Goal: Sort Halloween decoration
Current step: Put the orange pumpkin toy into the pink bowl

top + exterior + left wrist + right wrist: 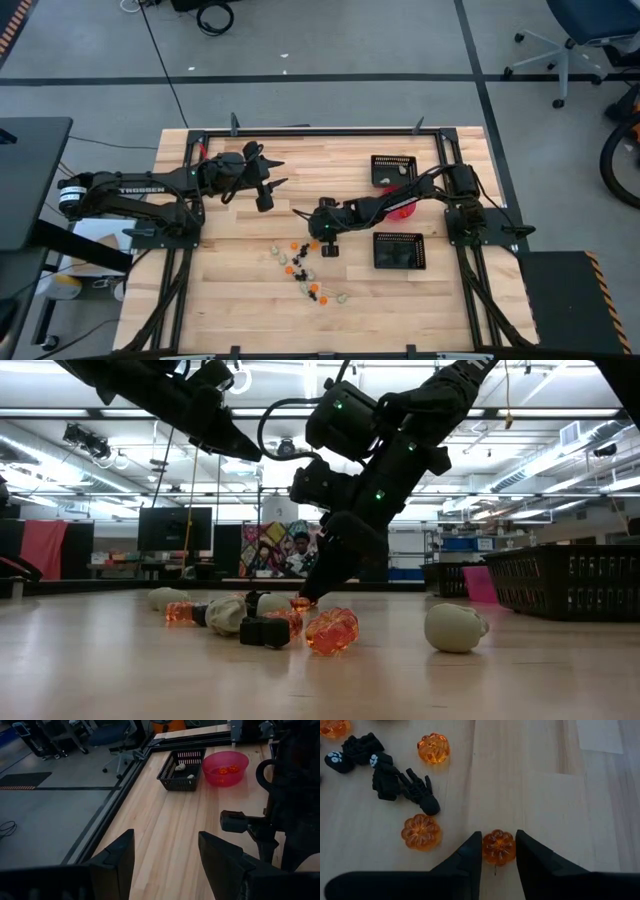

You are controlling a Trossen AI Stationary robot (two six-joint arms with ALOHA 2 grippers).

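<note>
Table (240, 290): pale wood, carries everything listed below.

Left arm: waits over the table's rear left. Left gripper (165, 857) hangs above bare wood, fingers partly open, holding nothing.

Right arm: reaches in from the right toward the table's middle. Right gripper (497, 851) is down at the wood, fingers narrowed on either side of one orange pumpkin (498, 846). They look to touch its sides, but a firm hold cannot be confirmed.

Trays: two black mesh trays, rear one (392, 170) holding a few pale pieces, near one (399, 251) to the right of the pile.

Bowl (225, 767): pink-red, between the trays, holding a few orange pieces.

Trinkets (305, 275): unsorted scatter in front of the right gripper. Orange pumpkins, black skeleton figures (402, 785) and pale skulls (455, 628) lie mixed, some touching.

Risks, as judged:
- The pumpkin is round and glossy; an off-centre squeeze could squirt it out.
- It sits at the fingertips only, so a quick lift could drop it.
- Another pumpkin (421, 832) lies just beside the fingers; a sideways move could knock it.
</note>
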